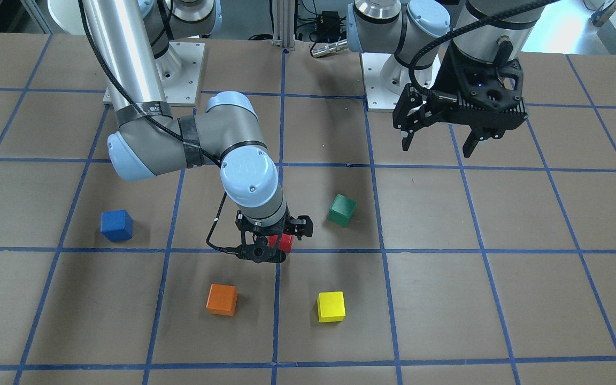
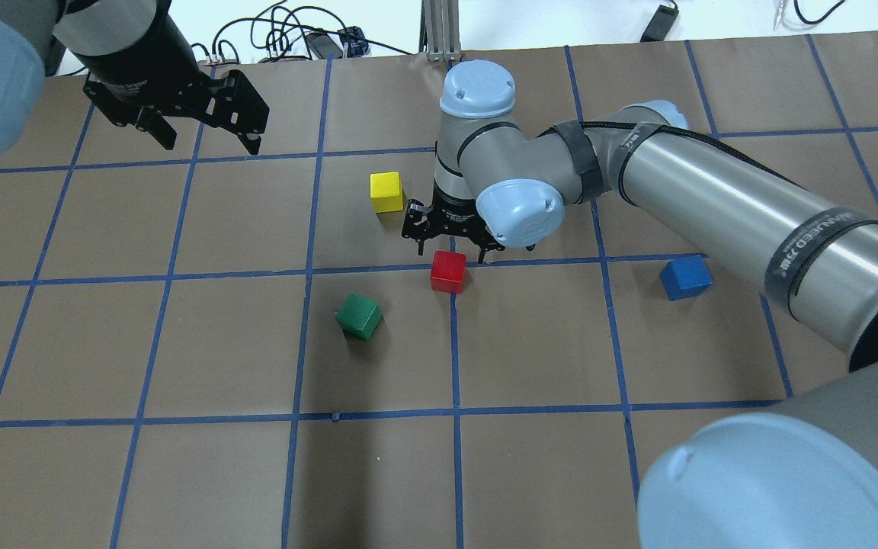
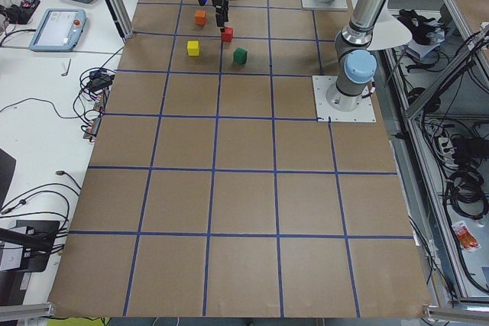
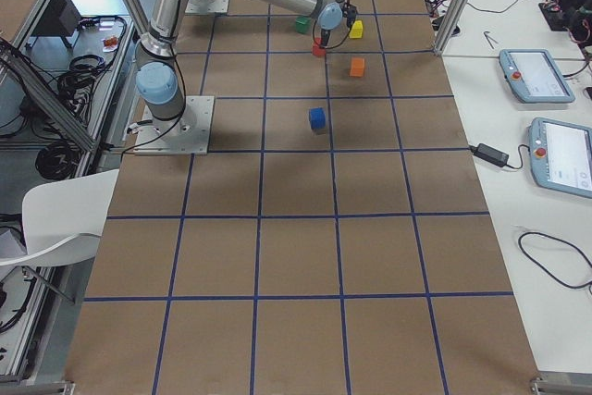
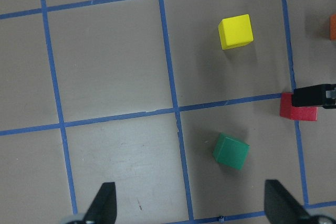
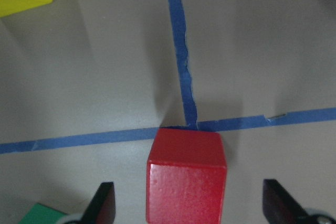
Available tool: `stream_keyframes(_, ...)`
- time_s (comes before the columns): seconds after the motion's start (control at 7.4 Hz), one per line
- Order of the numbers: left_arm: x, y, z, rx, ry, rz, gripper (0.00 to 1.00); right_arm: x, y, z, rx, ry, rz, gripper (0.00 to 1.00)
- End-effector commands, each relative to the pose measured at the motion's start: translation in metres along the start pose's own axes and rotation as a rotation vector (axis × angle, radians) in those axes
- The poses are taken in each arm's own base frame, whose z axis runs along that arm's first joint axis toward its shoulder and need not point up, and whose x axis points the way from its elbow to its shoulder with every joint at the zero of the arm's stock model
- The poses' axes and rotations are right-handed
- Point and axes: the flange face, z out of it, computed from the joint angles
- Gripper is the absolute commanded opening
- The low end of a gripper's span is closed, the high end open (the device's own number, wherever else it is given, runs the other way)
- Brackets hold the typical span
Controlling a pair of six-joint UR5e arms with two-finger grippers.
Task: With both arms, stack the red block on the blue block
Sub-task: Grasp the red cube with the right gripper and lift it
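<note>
The red block (image 2: 448, 271) rests on the table at a blue tape crossing; it also shows in the front view (image 1: 286, 242). My right gripper (image 2: 452, 252) is open and points down just over it. In the right wrist view the red block (image 6: 186, 182) lies between the two fingers (image 6: 105, 205) without touching them. The blue block (image 2: 685, 277) sits alone to the right in the top view, but to the left in the front view (image 1: 116, 225). My left gripper (image 2: 206, 141) is open and empty, held high at the far left.
A green block (image 2: 359, 315) lies left of the red one, and a yellow block (image 2: 386, 191) lies beyond it. An orange block (image 1: 222, 299) sits next to the yellow block (image 1: 331, 306) in the front view. The right arm's forearm (image 2: 713, 198) spans above the blue block.
</note>
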Motion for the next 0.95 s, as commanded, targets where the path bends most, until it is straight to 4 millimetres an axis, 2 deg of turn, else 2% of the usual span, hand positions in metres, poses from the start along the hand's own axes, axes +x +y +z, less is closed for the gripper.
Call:
stream_keyframes(0.0,0.000,0.001,0.000,0.002,0.000,0.000,1.00,0.001,-0.004,0.020,-0.031,0.009,0.009,1.00)
stream_keyframes(0.14,0.000,0.001,0.000,0.002,0.000,0.000,1.00,0.001,-0.005,0.023,-0.034,0.010,0.008,0.97)
stream_keyframes(0.41,0.000,0.001,0.000,0.001,0.002,0.000,1.00,-0.001,-0.004,0.027,-0.053,-0.011,0.010,0.15)
stream_keyframes(0.54,0.000,0.001,0.000,0.001,0.002,0.000,1.00,-0.001,-0.004,0.027,-0.055,-0.015,0.010,0.00)
stream_keyframes(0.81,0.000,0.001,-0.001,0.003,0.002,0.000,1.00,0.005,-0.011,0.012,-0.037,-0.012,0.021,0.00)
